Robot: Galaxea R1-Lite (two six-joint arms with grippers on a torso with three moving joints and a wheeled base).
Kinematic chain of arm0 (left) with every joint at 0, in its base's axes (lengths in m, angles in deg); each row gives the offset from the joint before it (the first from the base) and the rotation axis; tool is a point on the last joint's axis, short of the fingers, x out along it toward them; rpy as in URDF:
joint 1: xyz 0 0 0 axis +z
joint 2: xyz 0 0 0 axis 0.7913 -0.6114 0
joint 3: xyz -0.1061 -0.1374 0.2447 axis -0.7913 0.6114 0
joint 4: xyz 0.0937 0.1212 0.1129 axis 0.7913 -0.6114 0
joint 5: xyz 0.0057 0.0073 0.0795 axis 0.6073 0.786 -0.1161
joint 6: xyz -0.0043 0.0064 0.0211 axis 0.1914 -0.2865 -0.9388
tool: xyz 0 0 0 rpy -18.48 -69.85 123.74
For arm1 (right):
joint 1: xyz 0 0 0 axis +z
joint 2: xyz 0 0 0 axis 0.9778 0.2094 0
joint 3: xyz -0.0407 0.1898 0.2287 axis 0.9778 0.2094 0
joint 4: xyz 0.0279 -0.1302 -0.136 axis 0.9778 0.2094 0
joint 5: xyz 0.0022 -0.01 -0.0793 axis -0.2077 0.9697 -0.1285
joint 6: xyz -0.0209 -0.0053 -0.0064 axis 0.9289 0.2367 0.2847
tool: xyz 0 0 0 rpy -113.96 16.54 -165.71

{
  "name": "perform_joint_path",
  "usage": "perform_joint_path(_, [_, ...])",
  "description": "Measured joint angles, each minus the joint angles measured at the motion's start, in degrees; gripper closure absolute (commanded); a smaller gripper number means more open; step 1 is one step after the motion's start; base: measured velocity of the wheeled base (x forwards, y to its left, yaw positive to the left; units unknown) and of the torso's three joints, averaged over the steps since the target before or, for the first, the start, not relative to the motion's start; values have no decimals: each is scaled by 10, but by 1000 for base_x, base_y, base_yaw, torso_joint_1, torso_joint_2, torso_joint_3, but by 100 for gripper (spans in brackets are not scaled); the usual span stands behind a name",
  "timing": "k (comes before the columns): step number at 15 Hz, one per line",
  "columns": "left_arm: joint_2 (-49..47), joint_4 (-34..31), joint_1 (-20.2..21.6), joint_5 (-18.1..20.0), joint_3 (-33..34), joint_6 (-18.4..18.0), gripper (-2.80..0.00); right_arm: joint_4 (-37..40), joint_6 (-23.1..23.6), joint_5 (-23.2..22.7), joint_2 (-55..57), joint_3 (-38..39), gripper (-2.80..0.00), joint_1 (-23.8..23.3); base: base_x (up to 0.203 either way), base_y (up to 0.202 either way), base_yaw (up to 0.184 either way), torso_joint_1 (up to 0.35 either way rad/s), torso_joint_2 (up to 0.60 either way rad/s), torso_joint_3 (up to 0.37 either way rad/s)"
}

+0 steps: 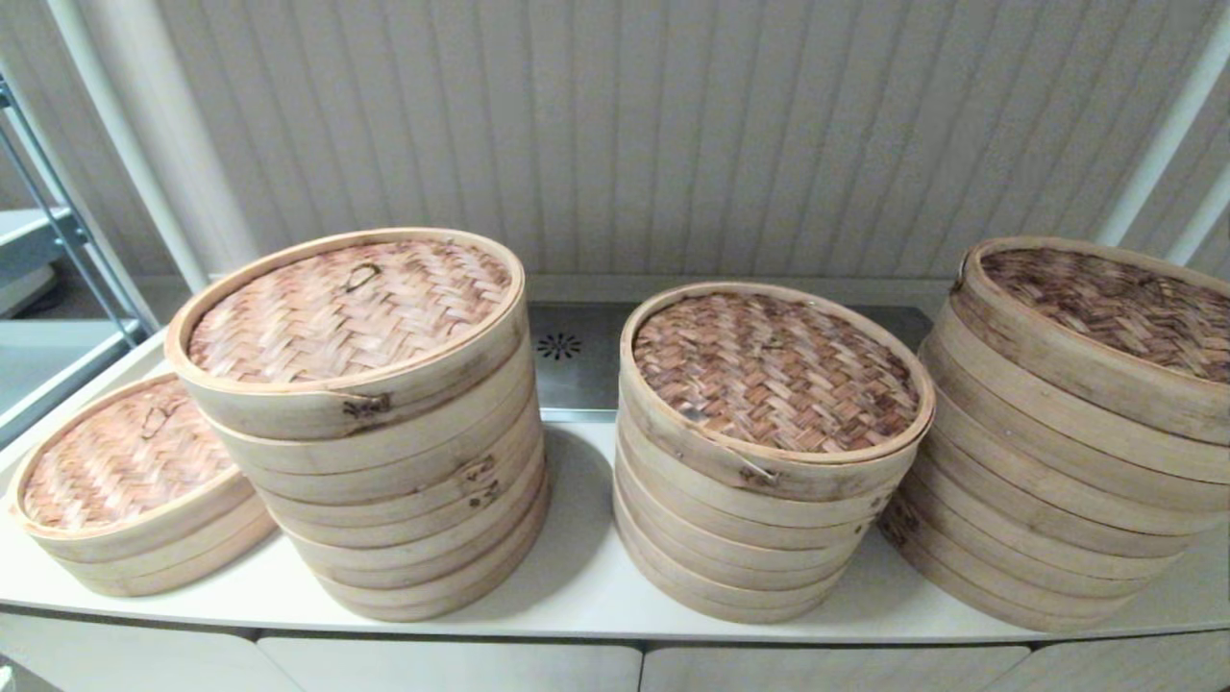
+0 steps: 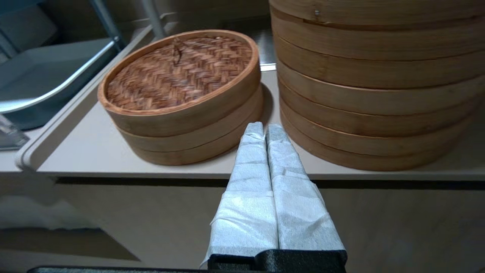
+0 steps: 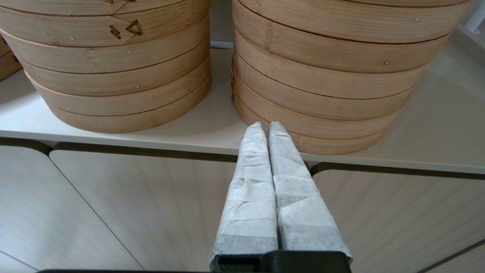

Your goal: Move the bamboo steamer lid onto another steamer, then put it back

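The bamboo steamer lid point(image 1: 120, 461), pinkish-tan weave with a plain pale rim and a thin loop handle, sits on the low steamer stack at the far left of the counter. It also shows in the left wrist view point(image 2: 178, 72). My left gripper point(image 2: 265, 129) is shut and empty. It hovers in front of the counter edge, level with the gap between the low stack and the tall stack point(image 2: 379, 83). My right gripper point(image 3: 267, 127) is shut and empty too, in front of the counter by the foot of the rightmost stack point(image 3: 322, 76). Neither gripper appears in the head view.
Beside the low stack stands a tall stack point(image 1: 375, 432) whose similar lid has a dark stitched rim joint. Two stacks with darker brown lids stand at centre right point(image 1: 769, 452) and far right point(image 1: 1067, 432). A metal shelf point(image 1: 38, 250) stands left of the white counter point(image 1: 577, 577).
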Motion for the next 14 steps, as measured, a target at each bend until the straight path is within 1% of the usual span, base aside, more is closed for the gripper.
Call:
perform_joint_path(1, [14,-10,-16,-11,1,0,0,0,0,0,0,0,0,0,0,0,0,0,0,0])
perform_joint_path(3, [53,-33,-21,-9,1,-1,0,0,0,0,0,0,0,-1,0,0,0,0,0,0])
perform_joint_path(5, [101,-66,-21,15,2,0,0,0,0,0,0,0,0,0,0,0,0,0,0,0])
perform_joint_path(6, [120,-76,-20,37,2,7,0,0,0,0,0,0,0,-1,0,0,0,0,0,0])
perform_joint_path(7, [132,-80,-19,51,2,11,0,0,0,0,0,0,0,0,0,0,0,0,0,0])
perform_joint_path(8, [140,-90,-19,58,2,15,0,0,0,0,0,0,0,0,0,0,0,0,0,0])
perform_joint_path(9, [146,-114,-19,62,2,19,0,0,0,0,0,0,0,0,0,0,0,0,0,0])
perform_joint_path(10, [150,-122,-19,63,2,28,0,0,0,0,0,0,0,0,0,0,0,0,0,0])
perform_joint_path(14, [155,-118,-19,61,2,35,0,0,0,0,0,0,0,0,0,0,0,0,0,0])
